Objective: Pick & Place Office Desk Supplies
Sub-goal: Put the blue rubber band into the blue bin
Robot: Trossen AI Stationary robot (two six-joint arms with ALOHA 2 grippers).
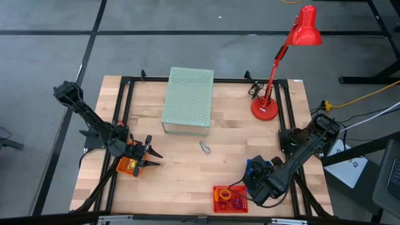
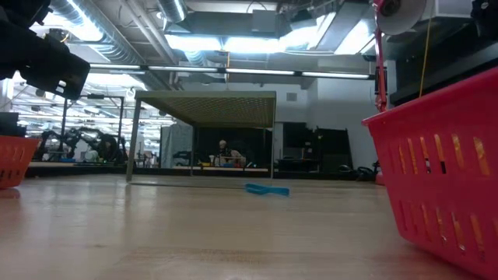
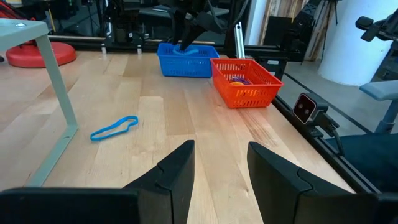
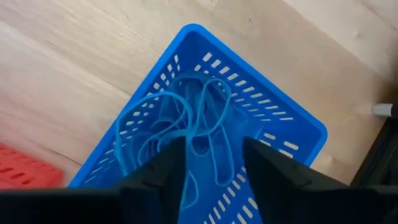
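Observation:
A tangle of thin blue loops [image 4: 186, 134] lies in a blue basket [image 4: 273, 109] near the table's front right. My right gripper [image 4: 214, 146] hangs over it, pointing down, open, with nothing gripped; in the high view my right gripper [image 1: 255, 170] covers the blue basket [image 1: 250, 167]. One single blue loop [image 1: 204, 147] lies flat on the bare wood mid-table, also seen as the blue loop [image 3: 114, 128]. Ring-shaped clips [image 1: 230, 199] lie in a red basket [image 1: 215, 206] at the front edge. My left gripper [image 1: 152, 157] waits open at the left, beside an orange basket [image 1: 127, 165].
A pale green perforated box [image 1: 187, 100] stands on legs at the far middle. A red desk lamp [image 1: 265, 109] stands at the far right. A black frame [image 1: 122, 100] runs around the table. Bare wood lies between the baskets and the box.

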